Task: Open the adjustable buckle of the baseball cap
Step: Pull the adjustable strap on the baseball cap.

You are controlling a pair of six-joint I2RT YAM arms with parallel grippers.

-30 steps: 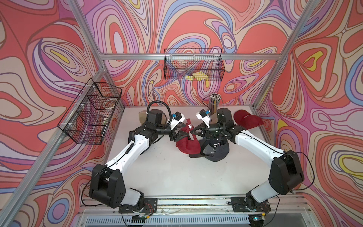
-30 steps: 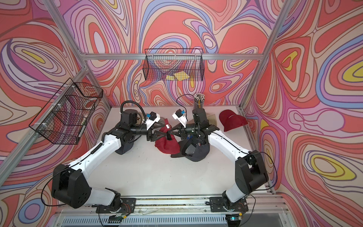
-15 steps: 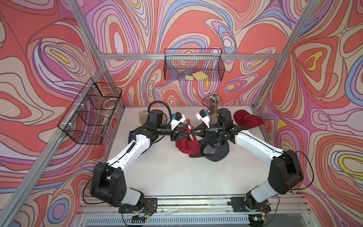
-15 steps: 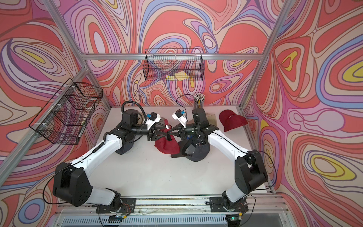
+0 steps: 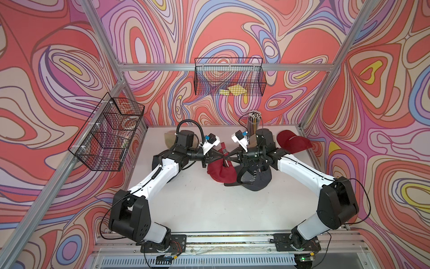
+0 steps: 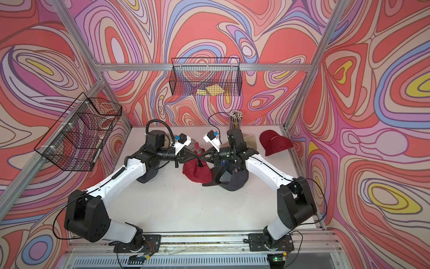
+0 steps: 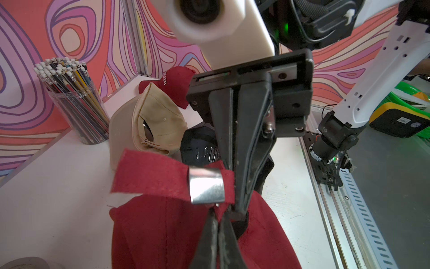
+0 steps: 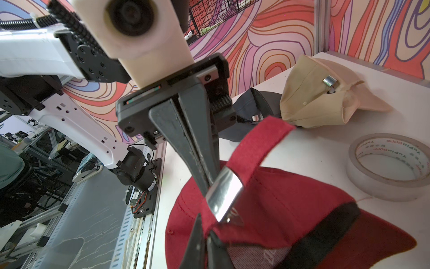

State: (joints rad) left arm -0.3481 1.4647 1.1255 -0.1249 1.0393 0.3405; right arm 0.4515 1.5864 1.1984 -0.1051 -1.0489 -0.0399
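A dark red baseball cap (image 5: 221,173) (image 6: 197,173) is held up by its strap above the middle of the white table. Its red strap (image 7: 151,172) (image 8: 258,144) runs through a shiny silver buckle (image 7: 206,185) (image 8: 224,194), which is raised above the cap. My left gripper (image 5: 221,156) (image 7: 218,212) is shut on the red strap right beside the buckle. Facing it, tip to tip, my right gripper (image 5: 229,157) (image 8: 207,230) is shut on the strap at the buckle's other side. The strap's free end sticks out loose past the buckle.
A dark grey cap (image 5: 253,179) touches the red one on the right. A beige cap (image 7: 153,121), another red cap (image 5: 292,143) and a pencil cup (image 5: 252,121) stand at the back. A tape roll (image 8: 391,167) lies behind the cap. Wire baskets (image 5: 109,135) (image 5: 229,79) hang on the walls.
My left gripper has gone from open to shut on the strap by the buckle. The right gripper has kept its grip and place.
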